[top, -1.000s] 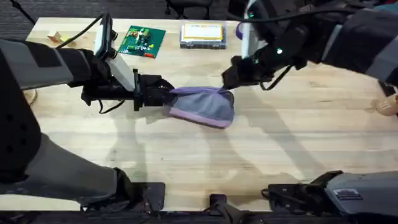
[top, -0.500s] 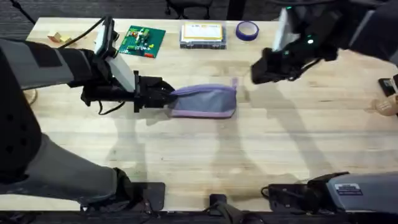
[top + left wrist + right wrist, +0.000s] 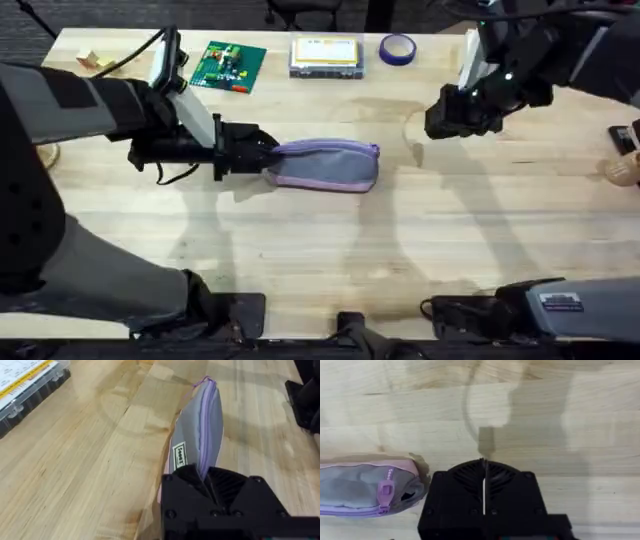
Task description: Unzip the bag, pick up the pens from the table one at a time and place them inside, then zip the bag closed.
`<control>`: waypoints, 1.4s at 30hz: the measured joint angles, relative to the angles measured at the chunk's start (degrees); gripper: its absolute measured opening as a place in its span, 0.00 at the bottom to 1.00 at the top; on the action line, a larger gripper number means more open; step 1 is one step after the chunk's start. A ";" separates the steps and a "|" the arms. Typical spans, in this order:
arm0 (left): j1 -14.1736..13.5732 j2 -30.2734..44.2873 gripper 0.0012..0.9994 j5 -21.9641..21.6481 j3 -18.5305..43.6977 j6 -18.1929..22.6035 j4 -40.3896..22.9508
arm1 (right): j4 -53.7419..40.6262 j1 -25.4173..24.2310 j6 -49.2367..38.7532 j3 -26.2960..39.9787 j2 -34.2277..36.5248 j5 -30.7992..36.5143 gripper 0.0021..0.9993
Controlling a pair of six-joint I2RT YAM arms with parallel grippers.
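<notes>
1. The bag (image 3: pixel 325 166) now lies flat on the table (image 3: pixel 300 250), its near end clamped in your left gripper (image 3: pixel 262 157). A second ago that far end was lifted and bunched.
2. Zipper pull (image 3: pixel 384 493) sits at the bag's far end, away from the left gripper; the zip looks closed, so zipping reads as done.
3. Your right gripper (image 3: pixel 447 118) has let go and backed off, well clear beyond the pull, fingers pressed together on nothing.
4. No pens on the table; presumably inside.
</notes>
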 joint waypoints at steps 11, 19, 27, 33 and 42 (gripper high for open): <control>0.00 0.00 0.04 0.00 0.00 0.02 0.02 | -1.23 0.72 -0.42 -0.02 -9.33 0.10 1.00; 0.17 0.00 0.60 0.71 0.02 0.19 0.19 | -3.61 2.47 -2.14 -0.02 -14.59 0.10 1.00; 0.28 0.00 0.99 1.42 0.02 0.04 0.77 | -7.06 4.60 -4.31 -0.02 -19.10 0.10 1.00; 0.28 -0.05 1.00 -3.32 2.74 0.02 -5.73 | -10.48 4.70 -6.46 -0.02 -24.17 0.10 1.00; 0.26 -6.31 1.00 -12.72 14.53 -1.23 -17.64 | -12.16 4.70 -9.85 -0.02 -29.68 0.32 1.00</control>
